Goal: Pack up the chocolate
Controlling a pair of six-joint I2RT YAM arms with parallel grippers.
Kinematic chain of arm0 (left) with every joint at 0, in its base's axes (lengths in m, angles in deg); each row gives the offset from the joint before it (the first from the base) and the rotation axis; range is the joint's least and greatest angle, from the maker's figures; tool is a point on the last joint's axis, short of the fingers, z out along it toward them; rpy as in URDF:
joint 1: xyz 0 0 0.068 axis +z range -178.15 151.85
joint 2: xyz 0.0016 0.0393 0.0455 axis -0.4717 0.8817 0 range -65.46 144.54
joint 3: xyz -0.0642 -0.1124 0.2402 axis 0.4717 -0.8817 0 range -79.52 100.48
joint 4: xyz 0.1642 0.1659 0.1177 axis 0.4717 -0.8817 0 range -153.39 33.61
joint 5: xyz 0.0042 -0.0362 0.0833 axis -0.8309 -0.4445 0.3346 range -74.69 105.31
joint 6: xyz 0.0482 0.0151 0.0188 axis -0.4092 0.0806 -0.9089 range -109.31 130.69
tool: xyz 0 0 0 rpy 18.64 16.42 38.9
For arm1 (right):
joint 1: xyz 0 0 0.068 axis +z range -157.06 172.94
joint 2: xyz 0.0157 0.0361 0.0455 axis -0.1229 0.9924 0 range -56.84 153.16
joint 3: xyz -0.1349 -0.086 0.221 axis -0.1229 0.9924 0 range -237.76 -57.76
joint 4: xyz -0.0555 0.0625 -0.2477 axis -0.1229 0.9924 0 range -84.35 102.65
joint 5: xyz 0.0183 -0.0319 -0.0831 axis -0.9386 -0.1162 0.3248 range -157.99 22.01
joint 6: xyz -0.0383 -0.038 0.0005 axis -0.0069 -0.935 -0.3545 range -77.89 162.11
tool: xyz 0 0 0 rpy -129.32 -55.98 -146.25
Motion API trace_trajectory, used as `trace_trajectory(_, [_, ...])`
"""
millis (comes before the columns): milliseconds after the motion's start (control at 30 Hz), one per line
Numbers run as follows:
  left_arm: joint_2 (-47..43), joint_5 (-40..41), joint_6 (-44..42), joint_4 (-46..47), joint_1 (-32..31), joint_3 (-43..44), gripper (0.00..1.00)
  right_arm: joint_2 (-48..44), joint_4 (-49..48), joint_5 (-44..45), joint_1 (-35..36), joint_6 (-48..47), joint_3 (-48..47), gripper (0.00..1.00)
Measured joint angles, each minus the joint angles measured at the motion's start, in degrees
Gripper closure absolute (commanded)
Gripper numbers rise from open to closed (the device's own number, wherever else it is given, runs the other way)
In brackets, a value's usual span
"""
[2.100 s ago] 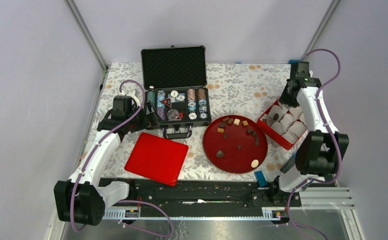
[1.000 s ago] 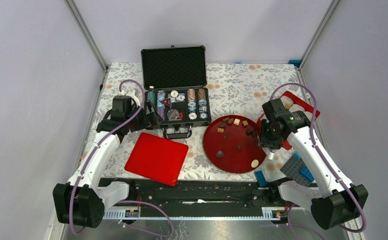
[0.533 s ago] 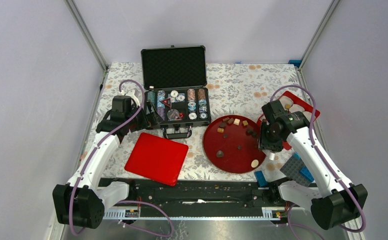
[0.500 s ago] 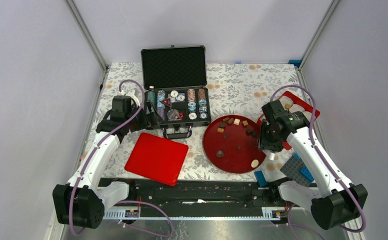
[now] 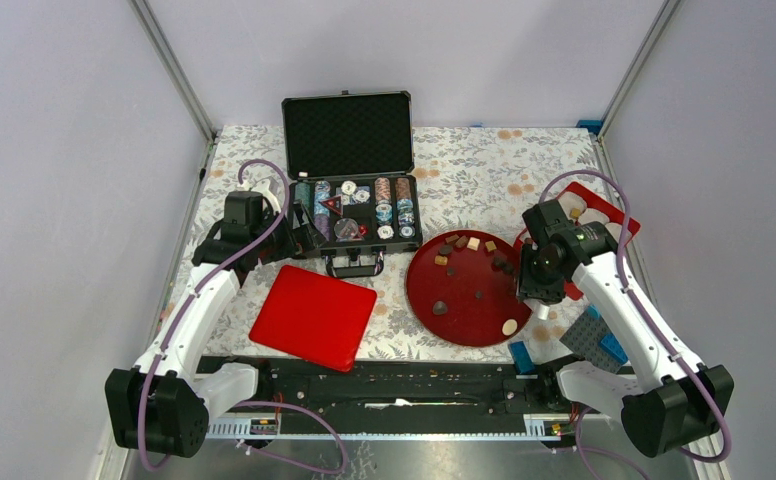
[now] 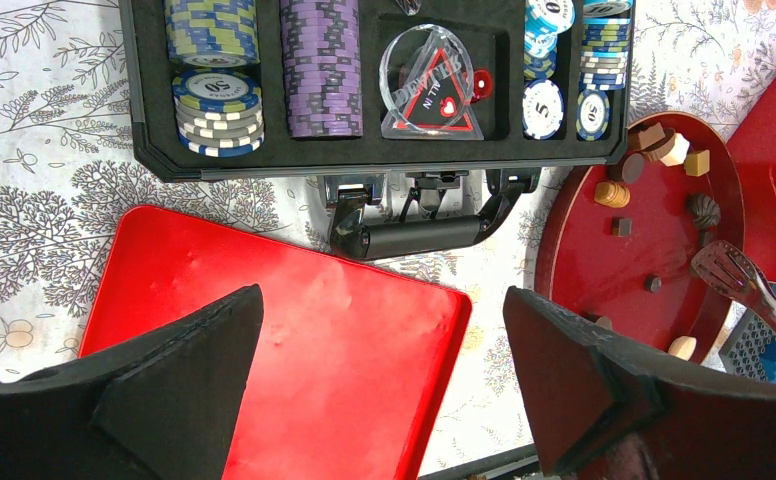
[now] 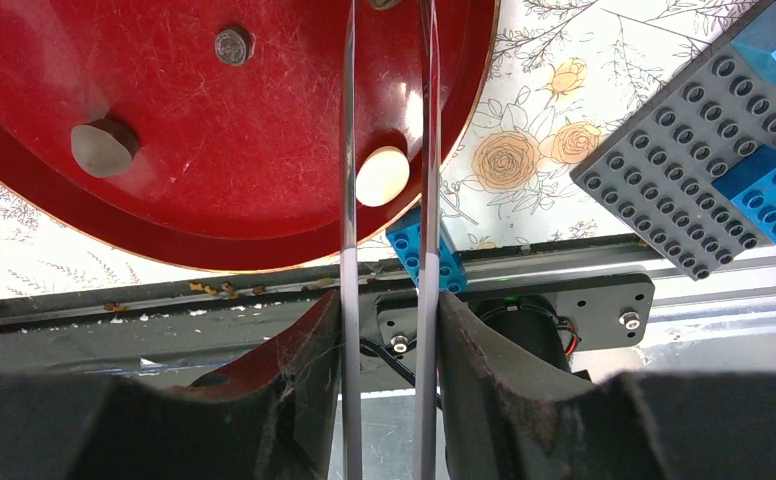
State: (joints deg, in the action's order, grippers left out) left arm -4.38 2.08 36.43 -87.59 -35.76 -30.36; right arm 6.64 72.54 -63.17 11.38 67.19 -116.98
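While left end effector [image 6: 382,300] gapes, right end effector [image 7: 385,312] grips tongs [image 7: 348,150]; triangle [image 6: 434,85] reads "ALL IN".

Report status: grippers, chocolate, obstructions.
Left gripper open, beside poker-chip case. Right gripper shut on tongs over red plate. Chocolates on plate, unpacked. Nothing blocking.

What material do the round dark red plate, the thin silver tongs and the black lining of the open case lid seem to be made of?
Round dark red plate: probably hard plastic or lacquer, glossy; fine scratches and reflections show.
Thin silver tongs: metal, polished; they mirror the red around them.
Black lining of the case lid: likely foam, matt; a bumpy pattern is visible.
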Motion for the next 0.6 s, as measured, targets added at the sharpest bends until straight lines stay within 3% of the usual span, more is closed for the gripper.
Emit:
trace_trajectory(333, [0.0, 0.0, 0.0, 0.0, -0.2, 0.0, 0.01, 0.6, 0.0, -0.5, 0.3, -0.4, 0.0, 0.74])
trace_trajectory(600, [0.0, 0.0, 0.0, 0.0, -0.3, 0.0, 0.01, 0.6, 2.4, 0.7, 0.3, -0.7, -3.4, 0.76])
